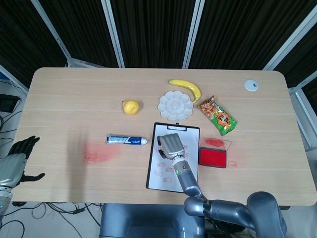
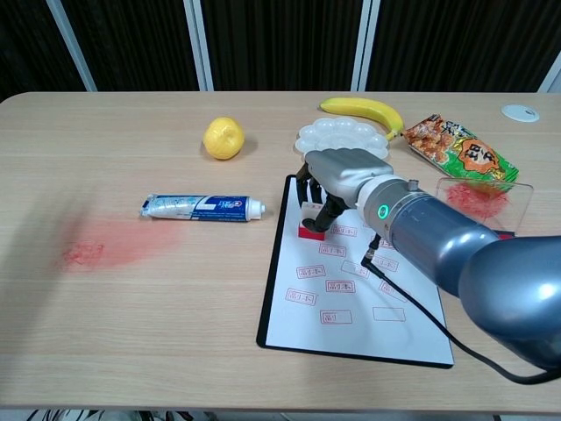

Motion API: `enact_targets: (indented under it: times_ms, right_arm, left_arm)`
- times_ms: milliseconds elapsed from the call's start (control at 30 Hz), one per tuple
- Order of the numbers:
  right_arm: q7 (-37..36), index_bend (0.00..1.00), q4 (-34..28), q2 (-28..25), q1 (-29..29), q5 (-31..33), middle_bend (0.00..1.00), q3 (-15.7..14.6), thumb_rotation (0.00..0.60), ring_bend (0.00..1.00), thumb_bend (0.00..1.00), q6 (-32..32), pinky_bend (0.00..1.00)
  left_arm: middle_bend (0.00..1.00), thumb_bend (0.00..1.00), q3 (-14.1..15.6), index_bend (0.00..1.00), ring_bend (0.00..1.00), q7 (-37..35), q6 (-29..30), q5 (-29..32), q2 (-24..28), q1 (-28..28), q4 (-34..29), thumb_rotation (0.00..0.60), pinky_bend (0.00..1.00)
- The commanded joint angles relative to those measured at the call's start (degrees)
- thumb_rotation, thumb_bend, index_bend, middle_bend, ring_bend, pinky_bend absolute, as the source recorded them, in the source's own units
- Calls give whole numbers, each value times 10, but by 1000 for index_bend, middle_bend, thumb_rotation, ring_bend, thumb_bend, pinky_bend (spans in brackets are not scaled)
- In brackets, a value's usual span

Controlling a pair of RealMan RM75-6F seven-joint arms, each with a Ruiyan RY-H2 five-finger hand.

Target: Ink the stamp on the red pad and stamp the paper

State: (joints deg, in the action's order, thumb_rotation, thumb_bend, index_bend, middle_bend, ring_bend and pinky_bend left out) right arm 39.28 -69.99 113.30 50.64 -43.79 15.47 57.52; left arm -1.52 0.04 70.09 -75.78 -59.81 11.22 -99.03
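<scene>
Right hand (image 2: 344, 175) at frame centre, fingers clamped on the red-based stamp (image 2: 309, 221), pressed on the paper (image 2: 355, 289) near its upper left corner. Left hand (image 1: 17, 161) at lower left edge, fingers apart, holding nothing. Red ink pad (image 1: 213, 157) just right of the clipboard.

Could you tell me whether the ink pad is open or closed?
Open: the ink pad shows bare red ink, and its clear lid lies just behind it.

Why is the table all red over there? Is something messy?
Yes. A red smear stains the bare table left of the toothpaste, far from the ink pad. It looks like rubbed-in ink. There is a smaller red mark on the table right beside the pad too.
</scene>
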Motion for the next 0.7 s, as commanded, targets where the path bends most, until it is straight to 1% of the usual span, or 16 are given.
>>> enact_targets:
  times_ms: [33,700]
  right_arm:
    - [1,918,0,1,0,-1,813,-1,600,901,867,0,878]
    - [11,918,11,9,-5,5,813,-5,600,901,863,-3,878]
  left_arm:
    - [0,15,0,0,0,0,0,0,0,0,0,600,0]
    - [0,15,0,0,0,-7,-4,1,3,1,0,600,0]
